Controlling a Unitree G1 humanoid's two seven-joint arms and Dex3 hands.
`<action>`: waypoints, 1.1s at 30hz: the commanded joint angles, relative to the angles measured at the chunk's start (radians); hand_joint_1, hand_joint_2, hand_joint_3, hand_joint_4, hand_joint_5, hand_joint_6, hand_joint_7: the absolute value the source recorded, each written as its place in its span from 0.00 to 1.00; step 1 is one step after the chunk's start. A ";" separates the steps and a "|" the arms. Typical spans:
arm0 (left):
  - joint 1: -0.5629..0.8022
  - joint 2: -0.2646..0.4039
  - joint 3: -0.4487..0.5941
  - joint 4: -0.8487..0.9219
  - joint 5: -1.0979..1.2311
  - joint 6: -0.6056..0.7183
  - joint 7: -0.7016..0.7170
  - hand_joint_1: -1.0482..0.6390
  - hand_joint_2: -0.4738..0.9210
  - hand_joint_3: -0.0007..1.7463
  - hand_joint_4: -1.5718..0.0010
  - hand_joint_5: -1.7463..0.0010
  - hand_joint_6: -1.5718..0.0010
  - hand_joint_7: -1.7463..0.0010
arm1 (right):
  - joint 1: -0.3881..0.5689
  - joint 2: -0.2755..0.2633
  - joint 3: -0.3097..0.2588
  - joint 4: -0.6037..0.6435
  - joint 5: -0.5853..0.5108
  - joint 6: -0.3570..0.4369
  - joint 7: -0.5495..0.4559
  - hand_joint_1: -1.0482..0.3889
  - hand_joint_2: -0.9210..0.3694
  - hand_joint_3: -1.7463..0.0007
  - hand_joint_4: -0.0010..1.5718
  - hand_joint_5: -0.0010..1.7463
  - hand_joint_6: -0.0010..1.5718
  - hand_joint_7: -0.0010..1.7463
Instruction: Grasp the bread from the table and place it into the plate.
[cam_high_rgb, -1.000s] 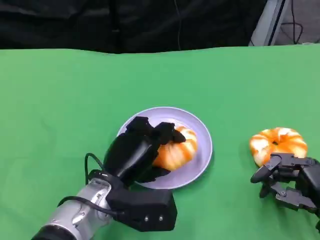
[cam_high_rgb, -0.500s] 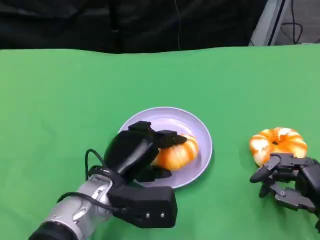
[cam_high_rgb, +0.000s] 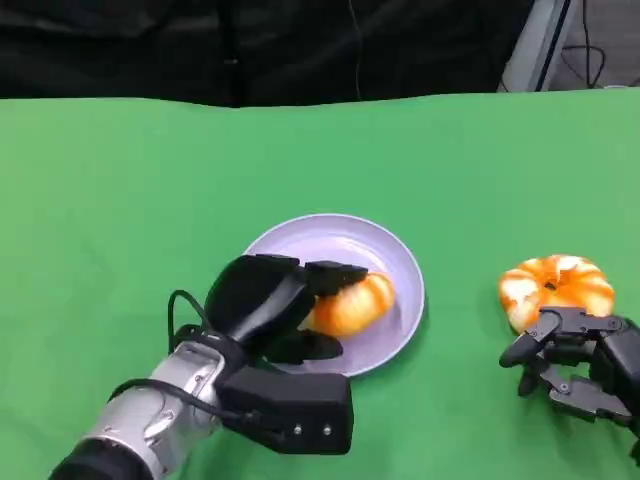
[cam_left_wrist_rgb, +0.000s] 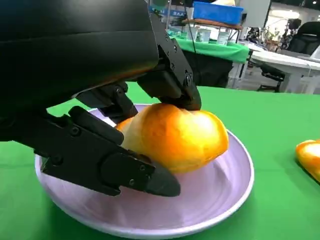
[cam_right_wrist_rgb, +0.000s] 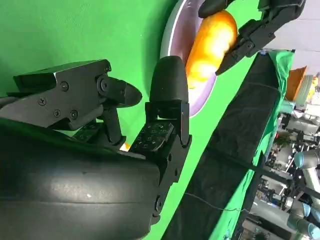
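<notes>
**Bread sits in the plate, hand around it**

The bread (cam_high_rgb: 350, 305) is a round orange bun. It lies in the purple plate (cam_high_rgb: 400, 262), on the near side, and it seems to rest on the plate's floor. The left hand (cam_high_rgb: 265, 300) holds it: in the left wrist view one finger (cam_left_wrist_rgb: 172, 82) presses on top of the bread (cam_left_wrist_rgb: 172, 137) and another finger runs along its near side, low over the plate (cam_left_wrist_rgb: 235, 190).

A second bun (cam_high_rgb: 556, 285) lies on the green table (cam_high_rgb: 120, 200), well to the right of the plate. The right hand (cam_high_rgb: 575, 365) waits just near of it, touching nothing the pictures show. Its fingers are bent and mostly closed, and it holds nothing.

What could go wrong? If the left hand lifts before it lets go, the bread may come up with it. If the fingers drag sideways, the bread could roll over the low rim, or the plate could slide. The low finger could also catch the plate's edge and tip it.
</notes>
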 joint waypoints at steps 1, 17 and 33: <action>0.010 0.026 0.004 -0.037 -0.007 0.024 -0.049 0.11 1.00 0.19 0.53 0.98 0.53 1.00 | 0.005 -0.007 -0.015 0.004 0.035 0.010 0.027 0.75 0.07 0.66 0.56 0.79 0.60 0.55; 0.035 0.060 0.006 -0.118 -0.010 0.045 -0.120 0.00 1.00 0.24 0.57 1.00 0.60 1.00 | 0.007 -0.011 -0.011 0.006 0.022 -0.010 0.008 0.72 0.00 0.82 0.55 0.82 0.57 0.58; 0.080 0.071 0.065 -0.139 -0.086 -0.032 -0.096 0.01 1.00 0.33 0.60 1.00 0.65 1.00 | 0.006 -0.008 -0.015 0.010 0.039 -0.002 0.032 0.76 0.05 0.69 0.57 0.78 0.59 0.56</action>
